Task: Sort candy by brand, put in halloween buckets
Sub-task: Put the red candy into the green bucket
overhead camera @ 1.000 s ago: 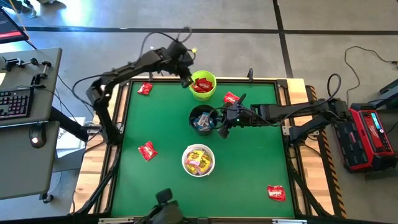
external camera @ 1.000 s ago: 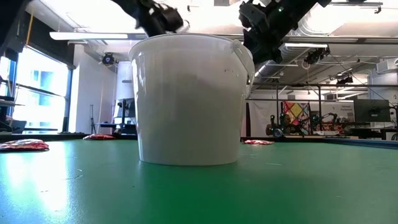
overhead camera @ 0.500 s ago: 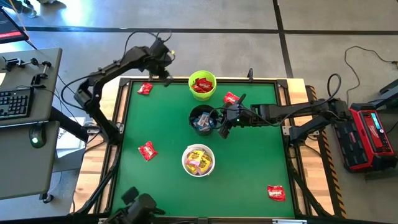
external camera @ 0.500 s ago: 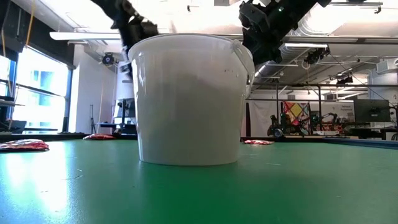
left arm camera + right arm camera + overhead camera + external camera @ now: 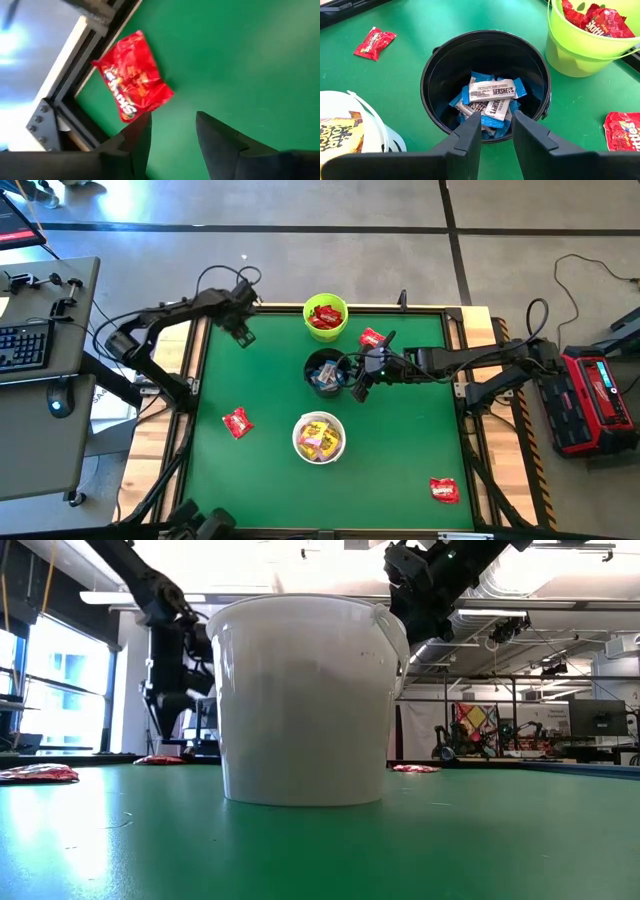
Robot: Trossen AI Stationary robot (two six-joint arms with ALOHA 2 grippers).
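My left gripper (image 5: 172, 117) hangs open over the mat's far left corner, pointing steeply down, just above a red candy packet (image 5: 132, 75) that lies flat on the mat; its fingers touch nothing. My right gripper (image 5: 496, 116) stands open over the black bucket (image 5: 485, 85), which holds blue-and-white packets (image 5: 492, 92). Nothing is between its fingers. The lime green bucket (image 5: 326, 317) holds red packets. The white bucket (image 5: 319, 437) holds yellow ones. Loose red packets lie at mid left (image 5: 237, 422), near right (image 5: 443, 490) and beside the green bucket (image 5: 372, 338).
A raised black frame (image 5: 75, 85) borders the green mat right beside the far-left packet. The three buckets stand in a line down the middle of the mat. In the low view the white bucket (image 5: 305, 700) fills the foreground and hides the other two.
My left gripper has swung from beside the green bucket toward the table's left edge, come down and tipped to point more steeply down. It now hangs over the red packet at the far left.
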